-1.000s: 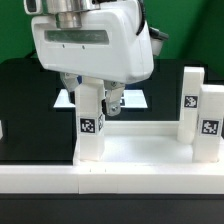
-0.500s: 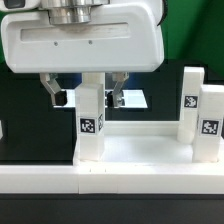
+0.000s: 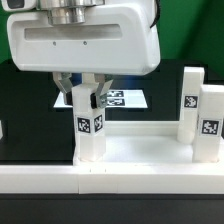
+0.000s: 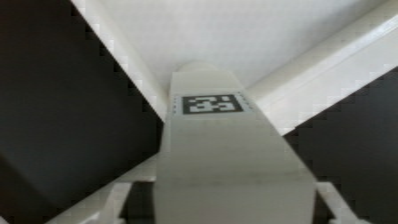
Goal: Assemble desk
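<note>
pincer (image 3: 85, 98) clasps one upright leg (image 3: 90, 125) at the tabletop (image 3: 140, 150) corner; other legs (image 3: 200, 115) stand attached at other corners.

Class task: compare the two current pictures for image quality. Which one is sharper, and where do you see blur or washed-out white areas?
Exterior view: fairly sharp; the marker on the upright leg reads clearly, though the gripper housing above is bright and low in detail. Wrist view: softer; the leg fills the frame up close, its near end blurred and washed out, only its small marker staying legible.
</note>
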Tool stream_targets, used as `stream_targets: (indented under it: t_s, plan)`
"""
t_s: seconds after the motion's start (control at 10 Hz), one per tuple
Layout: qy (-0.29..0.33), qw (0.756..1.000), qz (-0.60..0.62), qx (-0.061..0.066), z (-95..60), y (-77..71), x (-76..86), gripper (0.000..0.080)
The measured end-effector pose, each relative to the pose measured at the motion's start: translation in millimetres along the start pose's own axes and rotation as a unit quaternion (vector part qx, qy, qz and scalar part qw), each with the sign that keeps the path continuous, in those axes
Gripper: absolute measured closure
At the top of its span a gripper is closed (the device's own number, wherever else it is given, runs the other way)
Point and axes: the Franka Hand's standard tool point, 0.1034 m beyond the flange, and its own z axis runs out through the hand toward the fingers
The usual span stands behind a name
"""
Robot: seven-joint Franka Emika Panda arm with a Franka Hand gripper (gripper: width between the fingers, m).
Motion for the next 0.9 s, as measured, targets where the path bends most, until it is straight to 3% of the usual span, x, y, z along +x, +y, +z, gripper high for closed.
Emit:
stream_targets:
  t_s: [0.3,0.5,0.9]
  plan:
    - [-0.002,0.973,0.230,-0.008,-0.3,1.4,-1.1,0.0509]
    - [-0.004,0.909,0.417,-0.006,0.6,0.8,-2.2,0.0509]
    - [-0.004,0.834,0.552,-0.002,0.4,0.0,-3.5,0.0509]
